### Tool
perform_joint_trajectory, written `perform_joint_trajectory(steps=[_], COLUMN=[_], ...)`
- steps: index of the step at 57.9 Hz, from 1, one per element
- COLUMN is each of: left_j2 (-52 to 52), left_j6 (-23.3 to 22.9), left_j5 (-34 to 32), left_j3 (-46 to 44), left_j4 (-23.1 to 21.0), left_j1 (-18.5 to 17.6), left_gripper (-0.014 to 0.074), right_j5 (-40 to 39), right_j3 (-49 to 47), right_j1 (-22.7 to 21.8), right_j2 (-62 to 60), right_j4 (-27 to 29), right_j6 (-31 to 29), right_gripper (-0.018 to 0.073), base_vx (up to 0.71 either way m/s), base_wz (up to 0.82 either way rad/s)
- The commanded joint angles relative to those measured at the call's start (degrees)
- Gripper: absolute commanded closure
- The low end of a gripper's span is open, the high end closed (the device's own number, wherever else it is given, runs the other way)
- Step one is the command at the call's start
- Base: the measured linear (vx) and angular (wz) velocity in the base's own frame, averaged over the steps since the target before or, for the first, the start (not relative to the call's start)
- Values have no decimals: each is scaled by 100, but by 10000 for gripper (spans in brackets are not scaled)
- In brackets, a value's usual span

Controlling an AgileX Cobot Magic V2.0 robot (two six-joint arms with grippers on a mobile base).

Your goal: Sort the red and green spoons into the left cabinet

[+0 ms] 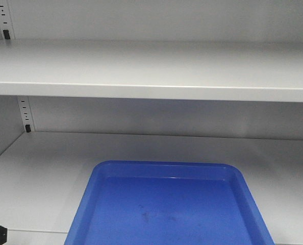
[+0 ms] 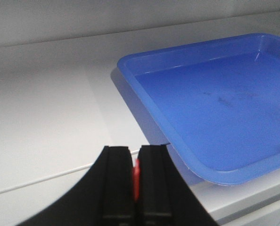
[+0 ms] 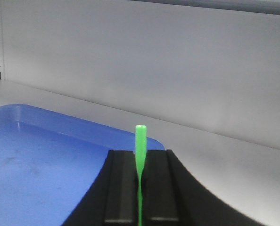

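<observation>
In the left wrist view my left gripper (image 2: 135,151) is shut on the red spoon (image 2: 135,176); only a thin red strip shows between the jaws. It hangs over the grey shelf (image 2: 45,117) just left of the blue tray (image 2: 215,108). In the right wrist view my right gripper (image 3: 140,153) is shut on the green spoon (image 3: 140,146), whose handle end sticks out past the fingertips, over the tray's (image 3: 31,160) right corner. The front view shows the pale grey cabinet shelves (image 1: 151,71) and the tray (image 1: 167,204), with just the tip of my left gripper in the bottom left corner and no spoon in sight.
The blue tray lies empty on the lower shelf (image 1: 44,173), reaching its front edge. An upper shelf spans above. Slotted peg strips (image 1: 25,115) stand in the back left corner. The back wall (image 3: 168,70) is close behind.
</observation>
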Motion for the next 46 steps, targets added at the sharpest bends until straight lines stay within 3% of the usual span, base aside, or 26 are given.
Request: perform_joint_trajectory(steps=[1, 29, 46], left_j2=[-15, -15, 314], left_j6=[-44, -47, -25], left_j5=[-376, -942, -1145], left_j3=[-159, -177, -982], left_j4=[-75, -245, -219], left_j1=[-26, -26, -26], left_gripper=[594, 594, 594], right_j5=[-176, -177, -184], right_j3=[-189, -195, -511], right_j1=[-9, -9, -14], right_j2=[51, 51, 285], right_j4=[44, 51, 51], right_j6=[7, 11, -14], right_gripper=[564, 564, 564], base_vx=[0, 0, 0], base_wz=[0, 0, 0])
